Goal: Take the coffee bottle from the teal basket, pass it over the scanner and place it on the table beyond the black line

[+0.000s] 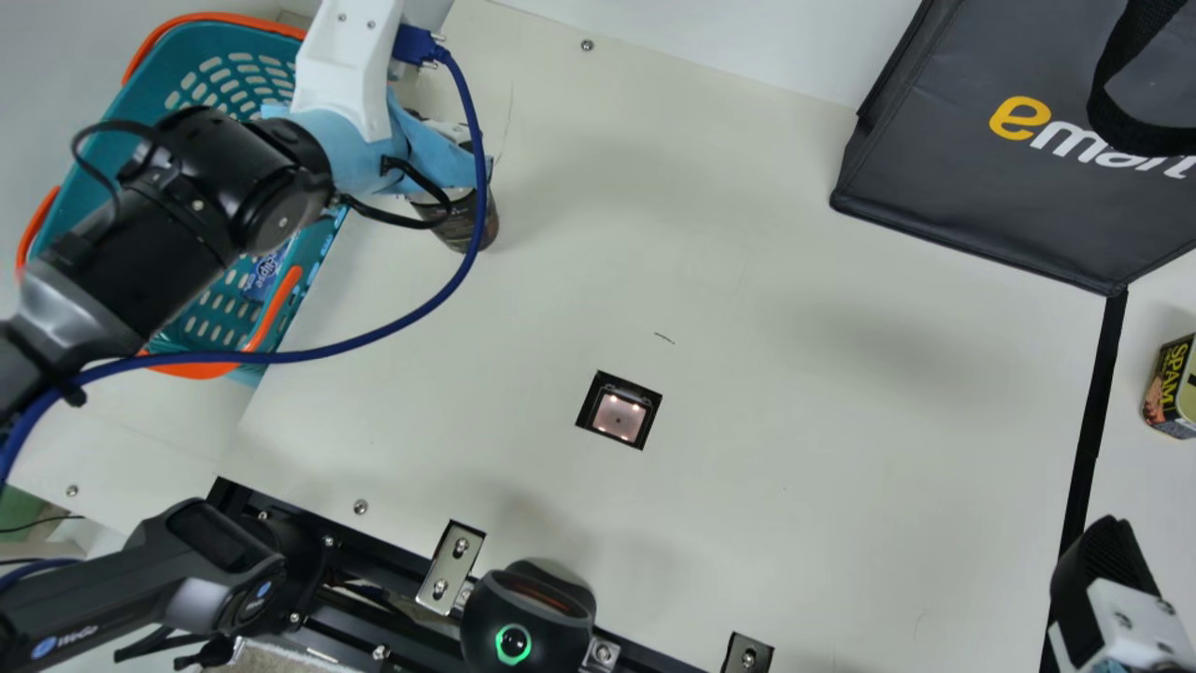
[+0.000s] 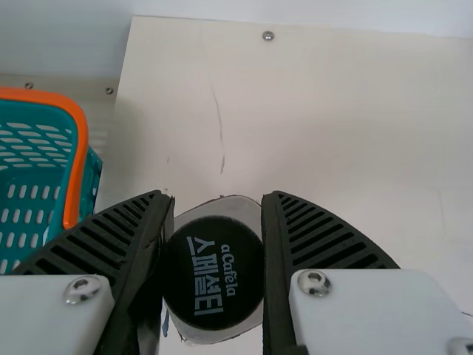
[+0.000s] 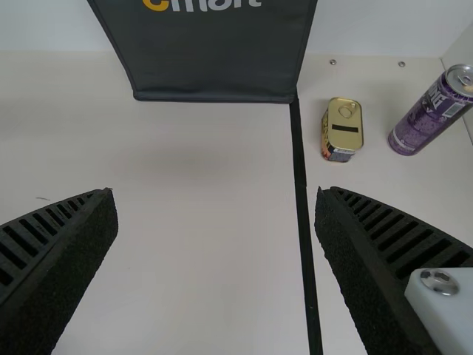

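Just right of the teal basket, my left gripper is over the table in the main view. The dark coffee bottle is in it, outside the basket; whether its base touches the table I cannot tell. In the left wrist view the fingers of my left gripper press on both sides of the bottle, its black cap between them. The scanner window glows in the table. My right gripper is at the lower right, by the black line; in its wrist view my right gripper stands open and unfilled.
Beyond the line stand a SPAM can and, in the right wrist view, a purple can. A dark grey bag is at the back right. A black device with a green ring sits at the front edge.
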Controlling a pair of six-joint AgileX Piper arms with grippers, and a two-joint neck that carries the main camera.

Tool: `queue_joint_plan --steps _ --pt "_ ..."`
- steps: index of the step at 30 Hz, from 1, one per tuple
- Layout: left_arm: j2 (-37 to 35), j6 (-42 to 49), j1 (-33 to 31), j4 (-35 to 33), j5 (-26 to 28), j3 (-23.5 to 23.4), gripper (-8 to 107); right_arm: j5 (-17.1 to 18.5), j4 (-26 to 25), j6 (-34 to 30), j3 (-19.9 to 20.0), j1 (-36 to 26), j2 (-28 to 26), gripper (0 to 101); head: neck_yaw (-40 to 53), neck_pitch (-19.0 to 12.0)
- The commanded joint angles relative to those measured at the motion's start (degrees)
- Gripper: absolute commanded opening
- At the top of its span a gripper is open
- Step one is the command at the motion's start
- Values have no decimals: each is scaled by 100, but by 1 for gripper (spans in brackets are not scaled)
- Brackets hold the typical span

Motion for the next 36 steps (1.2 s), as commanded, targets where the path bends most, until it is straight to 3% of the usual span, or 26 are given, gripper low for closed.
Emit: queue_joint_plan --steps 1,20,30,36 --pt "25 -31 23 4 -81 49 -8 0 0 0 0 0 0 95 14 -166" --pt "217 -73 188 -38 -351 251 55 6 0 0 0 0 0 95 14 -166" --pt "-86 364 316 -419 -271 275 89 6 0 0 0 0 0 95 14 -166" --pt "-618 971 414 -863 10 263 90 6 0 0 0 0 0 95 14 -166"
